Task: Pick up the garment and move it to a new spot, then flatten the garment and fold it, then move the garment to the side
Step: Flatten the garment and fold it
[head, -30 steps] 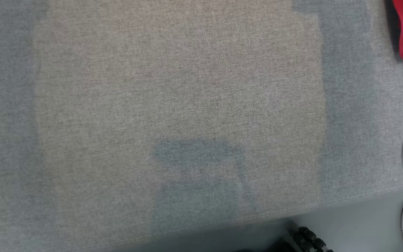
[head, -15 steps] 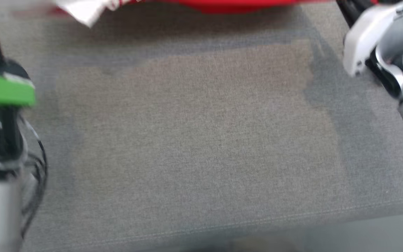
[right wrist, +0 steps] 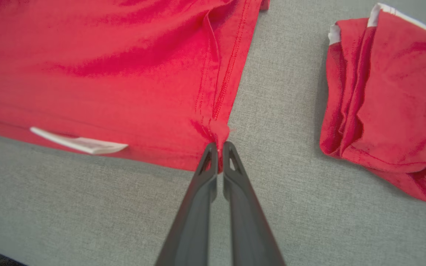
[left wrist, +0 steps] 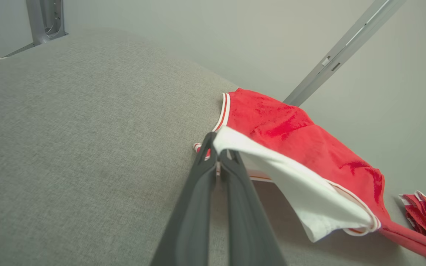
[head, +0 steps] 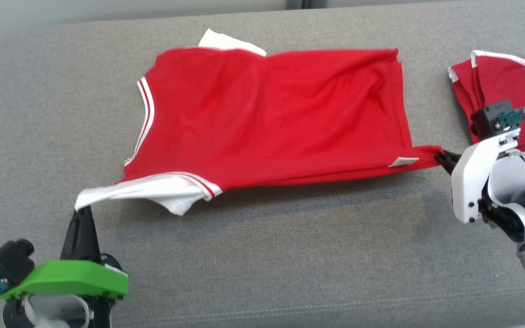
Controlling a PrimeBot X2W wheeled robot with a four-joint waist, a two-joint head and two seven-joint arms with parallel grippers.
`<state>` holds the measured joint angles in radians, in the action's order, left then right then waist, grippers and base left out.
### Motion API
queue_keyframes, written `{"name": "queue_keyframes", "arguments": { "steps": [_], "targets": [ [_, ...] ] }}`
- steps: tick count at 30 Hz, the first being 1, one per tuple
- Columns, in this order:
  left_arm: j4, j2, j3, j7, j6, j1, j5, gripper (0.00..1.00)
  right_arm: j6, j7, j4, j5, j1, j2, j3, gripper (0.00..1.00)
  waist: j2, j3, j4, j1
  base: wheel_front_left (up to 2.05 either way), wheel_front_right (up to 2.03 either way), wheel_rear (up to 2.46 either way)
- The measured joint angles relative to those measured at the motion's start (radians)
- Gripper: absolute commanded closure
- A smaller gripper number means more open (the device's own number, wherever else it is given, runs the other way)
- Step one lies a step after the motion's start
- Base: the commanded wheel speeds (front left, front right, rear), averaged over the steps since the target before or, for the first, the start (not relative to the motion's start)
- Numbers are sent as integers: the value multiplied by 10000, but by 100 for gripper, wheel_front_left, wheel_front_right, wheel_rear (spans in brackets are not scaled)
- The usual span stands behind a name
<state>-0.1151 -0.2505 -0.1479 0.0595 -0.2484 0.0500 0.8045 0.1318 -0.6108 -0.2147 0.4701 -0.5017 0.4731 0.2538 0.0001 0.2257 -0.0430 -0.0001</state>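
The garment [head: 271, 118] is a red shirt with white sleeves and striped trim, stretched out across the grey cushion. My left gripper [head: 82, 210] is shut on the tip of the white sleeve [head: 121, 193] at the lower left; the left wrist view shows the same pinch, left gripper [left wrist: 218, 146] on the garment [left wrist: 301, 144]. My right gripper [head: 442, 157] is shut on the red hem corner at the right, seen close up in the right wrist view as the right gripper [right wrist: 218, 147] pinching the garment [right wrist: 124, 70]. The near edge is lifted slightly between the two grips.
A second red garment [head: 504, 91] lies folded at the far right, also seen as the folded garment [right wrist: 386, 99]. The grey cushion [head: 290, 255] spreads wide in front of the shirt. A wall and metal frame [left wrist: 342, 48] stand behind.
The head camera has tilted up from bare cushion, bringing the shirt, both grippers and the folded pile into the picture. The shirt has been moved across and lowered by my two grippers.
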Motion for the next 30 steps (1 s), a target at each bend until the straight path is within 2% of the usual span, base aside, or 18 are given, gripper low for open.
{"name": "queue_keyframes", "arguments": {
  "steps": [6, 16, 21, 25, 30],
  "targets": [
    [77, -31, -424, -222, -265, -1191, -194, 100, -2, -1379, 1214, -378, 1739, -552, -1041, 100, 0, -817, 200, 0, 0, 0, 0],
    [-84, -769, -1248, -1507, -874, -2527, -777, 100, -4, -3229, 2744, -838, 3929, -1279, -2303, 100, 0, -1463, 531, 0, 0, 0, 0],
    [-297, -1030, -1338, -1728, -1028, -2708, -989, 100, -4, -3983, 3540, -943, 4870, -1626, -2805, 100, 0, -1555, 594, 0, 0, 0, 0],
    [-385, -1032, -1432, -1768, -1053, -2661, -1057, 100, -4, -3992, 4034, -934, 5450, -2013, -3143, 100, 0, -1482, 523, 0, 0, 0, 0],
    [-395, -1335, -1611, -2038, -1016, -2382, -1310, 100, -4, -3528, 4203, -938, 5508, -2242, -3298, 100, 0, -1369, 395, 0, 0, 0, 0]
  ]
}}
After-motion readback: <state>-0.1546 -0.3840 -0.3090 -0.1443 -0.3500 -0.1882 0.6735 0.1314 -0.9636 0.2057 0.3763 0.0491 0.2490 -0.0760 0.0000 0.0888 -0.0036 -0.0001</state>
